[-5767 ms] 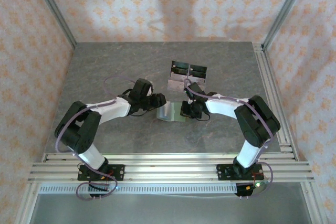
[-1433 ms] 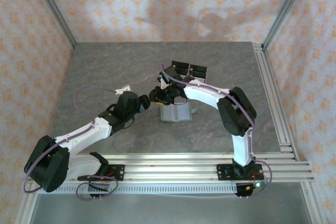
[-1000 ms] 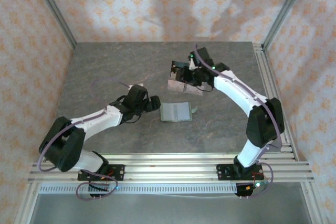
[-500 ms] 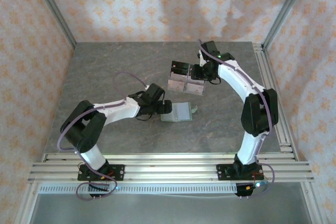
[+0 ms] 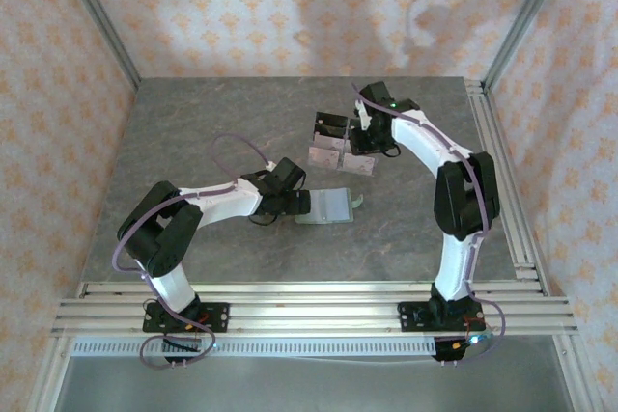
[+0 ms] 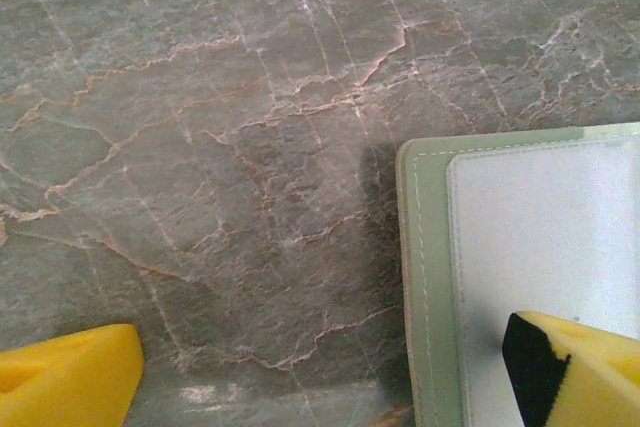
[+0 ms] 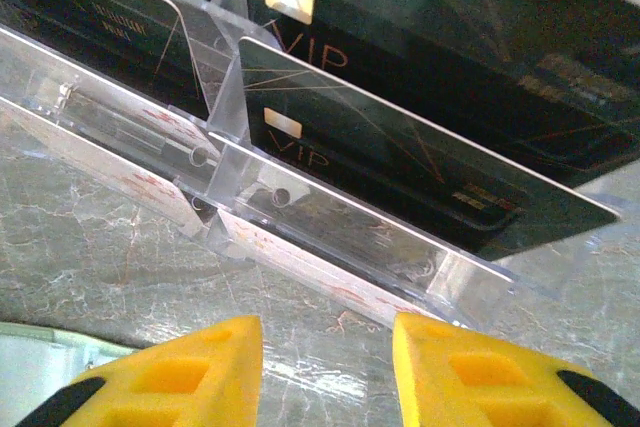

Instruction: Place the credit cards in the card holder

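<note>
The sage-green card holder (image 5: 330, 206) lies open on the table's middle. In the left wrist view its stitched green rim (image 6: 425, 277) borders a pale rectangle (image 6: 550, 237) with a rounded corner; I cannot tell whether that is a card or a pocket. My left gripper (image 5: 297, 203) is at its left edge, open wide (image 6: 322, 357), with one fingertip (image 6: 575, 372) over the pale rectangle and the other over bare table. Black credit cards (image 7: 400, 157) marked VIP stand in a clear stand (image 7: 330, 237). My right gripper (image 5: 359, 142) hovers at the stand's front, open (image 7: 327, 347), with nothing between its fingers.
The clear stand (image 5: 340, 153) sits behind the card holder, toward the back of the marble table (image 5: 193, 132). Aluminium rails (image 5: 502, 171) run along the right and near edges. Patterned walls enclose the table.
My left gripper has slid right to the card holder's left edge. My right gripper has left the card holder, gone back to the stand and shifted slightly along it.
</note>
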Tool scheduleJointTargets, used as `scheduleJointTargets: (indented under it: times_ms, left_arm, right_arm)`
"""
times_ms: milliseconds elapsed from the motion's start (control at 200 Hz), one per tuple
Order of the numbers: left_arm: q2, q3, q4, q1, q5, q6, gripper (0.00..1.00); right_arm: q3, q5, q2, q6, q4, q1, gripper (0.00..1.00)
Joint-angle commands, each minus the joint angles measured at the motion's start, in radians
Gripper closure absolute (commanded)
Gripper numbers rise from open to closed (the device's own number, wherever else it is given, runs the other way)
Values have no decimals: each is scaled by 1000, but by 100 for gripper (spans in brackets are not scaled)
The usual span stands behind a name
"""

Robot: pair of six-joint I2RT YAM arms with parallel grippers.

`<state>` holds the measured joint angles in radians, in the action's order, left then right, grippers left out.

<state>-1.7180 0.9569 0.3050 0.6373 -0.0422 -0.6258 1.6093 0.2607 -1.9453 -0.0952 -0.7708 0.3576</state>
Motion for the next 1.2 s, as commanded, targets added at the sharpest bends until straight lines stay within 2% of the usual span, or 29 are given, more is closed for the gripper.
scheduleJointTargets:
  times_ms: [0, 375, 796, 1196]
  left_arm:
    - [-5, 21, 62, 2, 53, 15, 5]
    - [0, 13, 51, 2, 48, 14, 5]
    - [-8, 15, 34, 3, 40, 14, 5]
    - [-18, 14, 23, 2, 34, 8, 5]
  right_arm:
    - [3, -38, -32, -33, 12, 25, 62]
    - [0, -134, -55, -57, 20, 53, 63]
    - [16, -167, -104, -90, 2, 64, 64]
    - [-37, -102, -59, -90, -25, 102, 77]
